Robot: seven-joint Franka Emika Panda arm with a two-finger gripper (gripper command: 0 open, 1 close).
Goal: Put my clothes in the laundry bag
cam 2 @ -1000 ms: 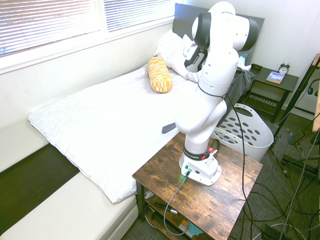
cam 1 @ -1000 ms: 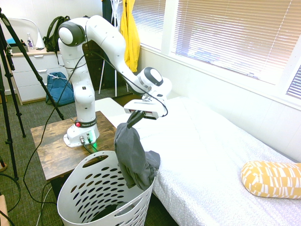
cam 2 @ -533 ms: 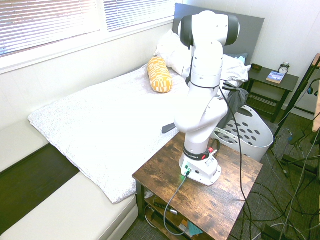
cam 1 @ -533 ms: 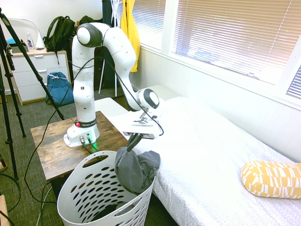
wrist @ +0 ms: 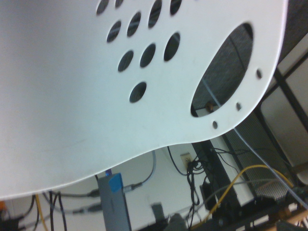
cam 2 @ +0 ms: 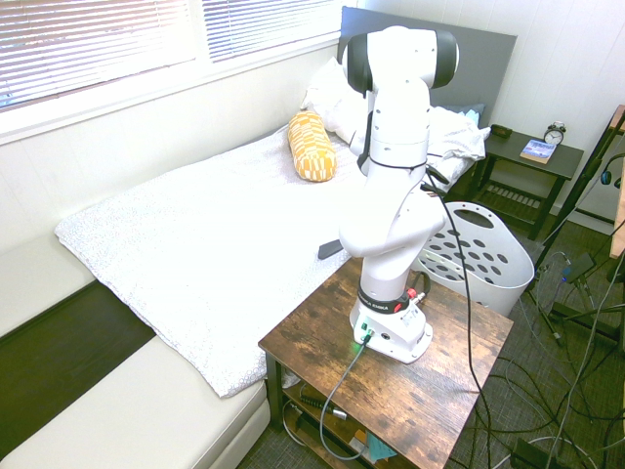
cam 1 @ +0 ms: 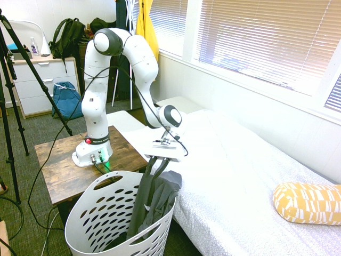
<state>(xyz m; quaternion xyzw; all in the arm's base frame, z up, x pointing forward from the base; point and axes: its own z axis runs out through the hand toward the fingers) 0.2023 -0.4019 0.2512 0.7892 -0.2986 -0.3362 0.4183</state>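
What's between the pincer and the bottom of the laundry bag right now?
In the first exterior view, only the dark grey garment lies below the opening pincer, down in the laundry bag.

A yellow patterned bolster pillow (cam 1: 308,202) lies on the white bed (cam 1: 250,176); a dark backpack (cam 1: 65,36) tops the dresser (cam 1: 36,85).

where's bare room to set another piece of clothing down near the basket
The white bedspread lies bare between the laundry basket and the yellow bolster pillow. Inside the basket, the half toward the wooden table is free. The bed-side rim is crowded: the gripper and grey garment hang there.
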